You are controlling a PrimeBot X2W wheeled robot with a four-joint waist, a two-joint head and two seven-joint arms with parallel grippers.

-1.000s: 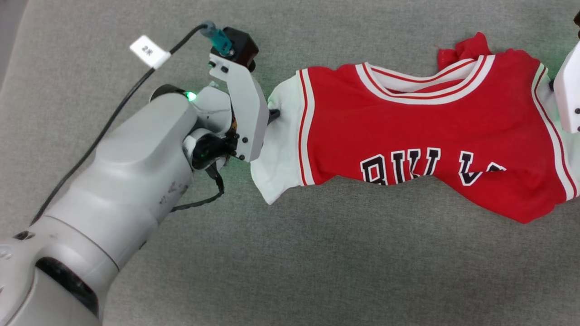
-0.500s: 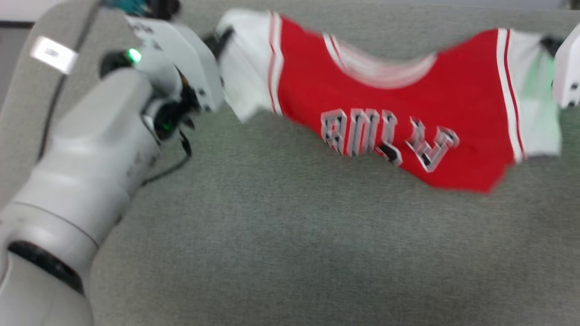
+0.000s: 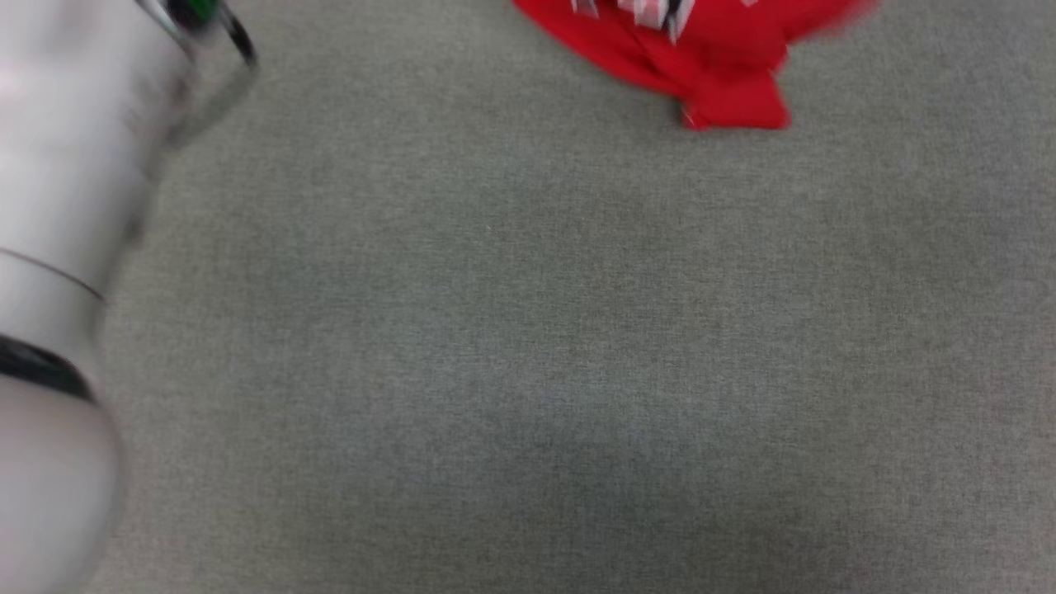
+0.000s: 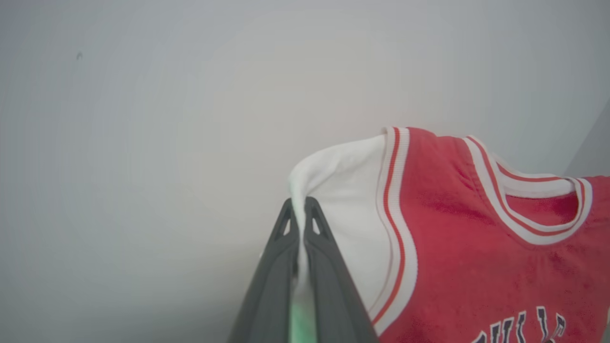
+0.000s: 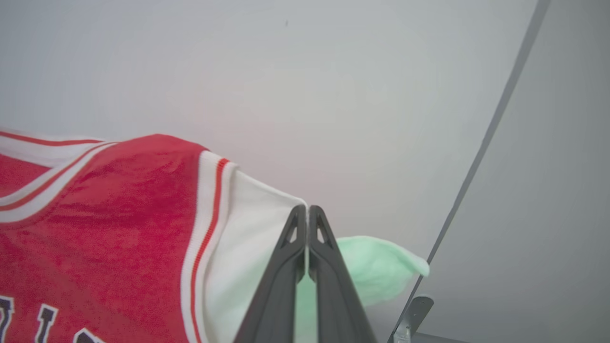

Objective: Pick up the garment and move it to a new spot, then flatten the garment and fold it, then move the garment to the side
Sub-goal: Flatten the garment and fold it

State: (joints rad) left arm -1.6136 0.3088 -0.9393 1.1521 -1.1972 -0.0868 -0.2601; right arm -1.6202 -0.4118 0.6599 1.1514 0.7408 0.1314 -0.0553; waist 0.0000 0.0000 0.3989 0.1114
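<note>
Spread wide below: grey woven tabletop [image 3: 528, 371]. Held up over it, stretched mid-air with the hem dangling: small red round-neck T-shirt [image 4: 452, 238] with white sleeves. Pinched tight on one sleeve by the left gripper [image 4: 299, 209], on the other by the right gripper [image 5: 307, 212]. Looks like pick-up sorted; setting down, flattening, folding, shifting aside all to go.

left gripper [image 4: 300, 209] pinches garment's [image 4: 467, 247] white sleeve.

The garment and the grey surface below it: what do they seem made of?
The garment: soft knit cloth, matte and slightly fuzzy; it drapes and wrinkles, with ribbed-looking striped trim. The grey surface: probably woven fabric, matte; a fine heathered grain shows, though blur leaves it open.
</note>
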